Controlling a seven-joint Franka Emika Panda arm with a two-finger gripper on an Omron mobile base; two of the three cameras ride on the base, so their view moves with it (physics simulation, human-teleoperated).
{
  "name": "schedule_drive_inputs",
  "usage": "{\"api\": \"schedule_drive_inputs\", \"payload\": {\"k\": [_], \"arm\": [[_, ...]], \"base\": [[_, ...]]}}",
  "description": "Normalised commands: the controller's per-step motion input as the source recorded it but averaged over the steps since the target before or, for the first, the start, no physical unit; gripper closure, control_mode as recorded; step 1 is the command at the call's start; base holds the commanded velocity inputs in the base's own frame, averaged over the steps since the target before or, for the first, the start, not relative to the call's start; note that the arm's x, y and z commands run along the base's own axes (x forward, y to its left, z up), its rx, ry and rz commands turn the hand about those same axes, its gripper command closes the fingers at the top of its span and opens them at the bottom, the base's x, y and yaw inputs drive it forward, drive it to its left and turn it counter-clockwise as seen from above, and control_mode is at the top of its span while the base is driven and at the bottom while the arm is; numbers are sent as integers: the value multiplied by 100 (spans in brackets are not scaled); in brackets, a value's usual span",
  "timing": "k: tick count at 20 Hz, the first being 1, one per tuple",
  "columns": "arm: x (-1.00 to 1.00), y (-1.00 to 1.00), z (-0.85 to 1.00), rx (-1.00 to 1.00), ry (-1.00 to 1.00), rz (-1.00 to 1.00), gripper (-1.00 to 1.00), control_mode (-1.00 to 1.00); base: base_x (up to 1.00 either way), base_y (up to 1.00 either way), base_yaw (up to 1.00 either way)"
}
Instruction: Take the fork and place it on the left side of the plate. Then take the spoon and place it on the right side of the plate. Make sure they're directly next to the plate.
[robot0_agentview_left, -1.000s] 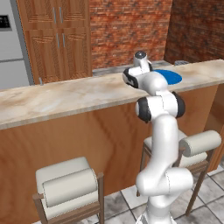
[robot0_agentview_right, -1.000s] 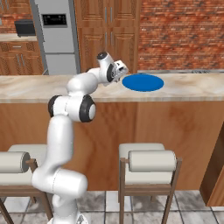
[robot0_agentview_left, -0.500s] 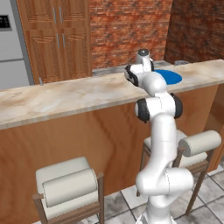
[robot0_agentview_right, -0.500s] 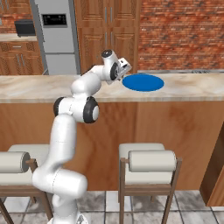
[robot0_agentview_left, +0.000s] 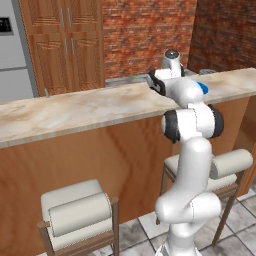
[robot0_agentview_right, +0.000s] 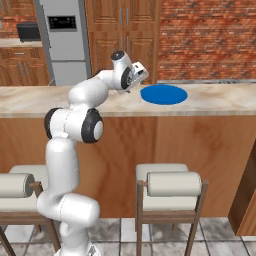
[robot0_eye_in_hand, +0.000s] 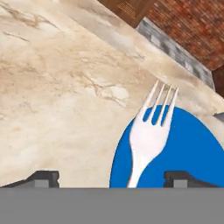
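No readable text, label, brand, number or sign stands on anything here. The dark display panel (robot0_agentview_right: 61, 22) on the refrigerator (robot0_agentview_right: 64, 45) in the right base view carries faint light marks, too small and blurred to make out as letters or digits.

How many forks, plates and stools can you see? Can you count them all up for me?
Forks: 1, the fork seen held in front of the plate's edge in the hand view
Plates: 1, the blue plate
Stools: 2, the left stool and the right stool
Total: 4
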Motion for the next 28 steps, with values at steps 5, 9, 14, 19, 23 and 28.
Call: {"api": "schedule_drive_inputs", "payload": {"k": [5, 9, 14, 19, 23, 28], "arm": [[-100, 35, 0, 0, -17, -4, -100, -100], [-63, 67, 0, 0, -19, -1, -100, -100], [-28, 49, 72, 4, -37, -1, -100, -100], [-98, 41, 100, 6, -16, 0, -100, -100], [-100, 36, 100, 1, 4, 0, -100, -100], [-100, 26, 91, 0, 28, 1, -100, -100]], "base": [[0, 0, 0], [0, 0, 0], [0, 0, 0], [0, 0, 0], [0, 0, 0], [0, 0, 0]]}}
